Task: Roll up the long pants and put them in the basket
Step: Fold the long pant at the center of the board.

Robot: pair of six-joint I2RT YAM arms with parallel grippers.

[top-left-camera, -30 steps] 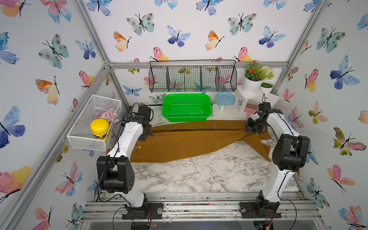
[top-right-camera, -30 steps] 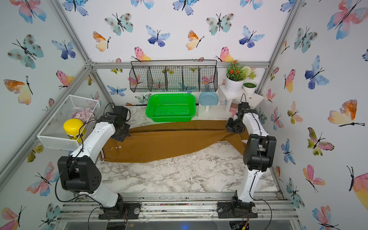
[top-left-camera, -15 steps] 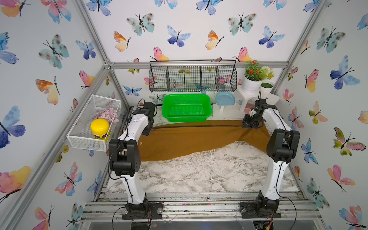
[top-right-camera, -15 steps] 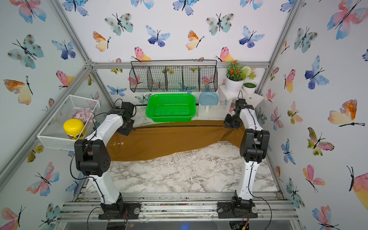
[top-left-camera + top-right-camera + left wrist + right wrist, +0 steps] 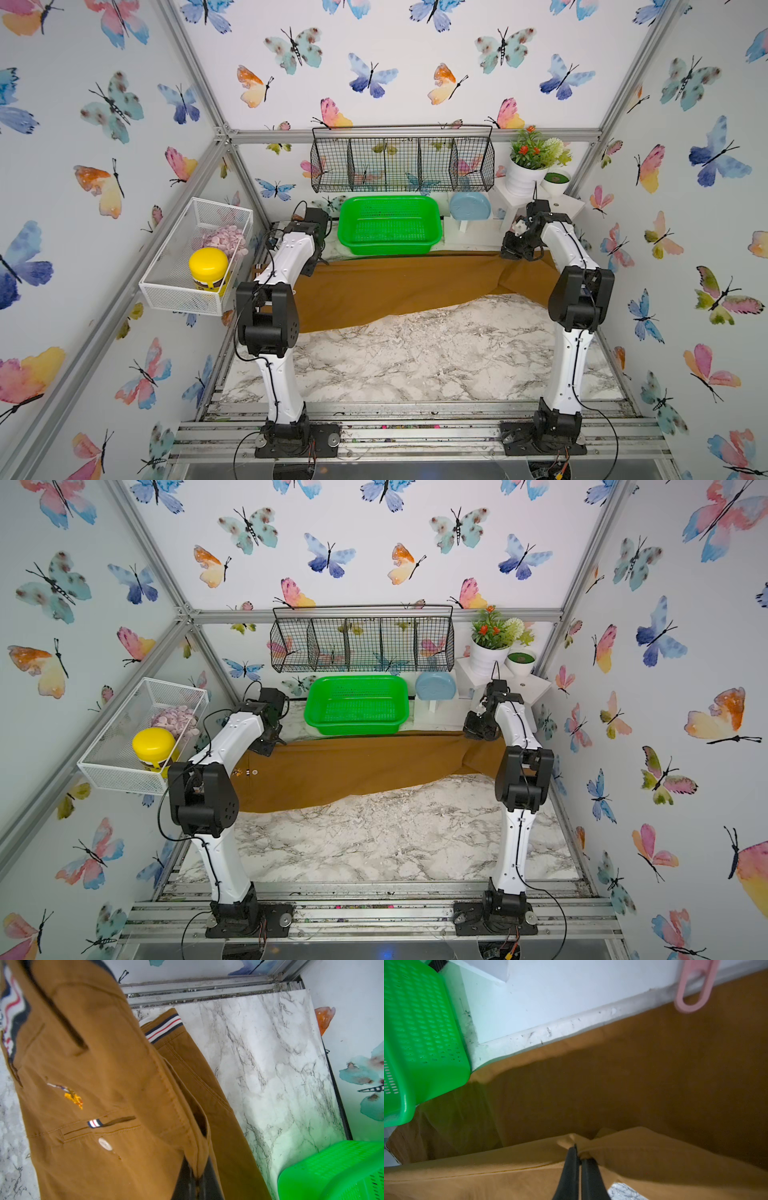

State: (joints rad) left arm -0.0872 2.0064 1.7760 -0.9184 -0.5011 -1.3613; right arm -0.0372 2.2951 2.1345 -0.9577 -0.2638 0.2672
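The pale marble surface (image 5: 415,357) lies bare in front. Across its far half the mustard-brown long pants (image 5: 395,282) stretch from side to side. The left claw (image 5: 196,1174) is closed, pinching the cloth at the waist end, near a pale button (image 5: 105,1144) and the striped waistband (image 5: 164,1027). The right claw (image 5: 579,1157) is closed on a bunched fold at the opposite end. In both top views the wrists hide the claw tips. A green basket (image 5: 388,224) sits just behind the pants.

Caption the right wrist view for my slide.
Right gripper, jaws shut on a fold of the long pants, near green basket.
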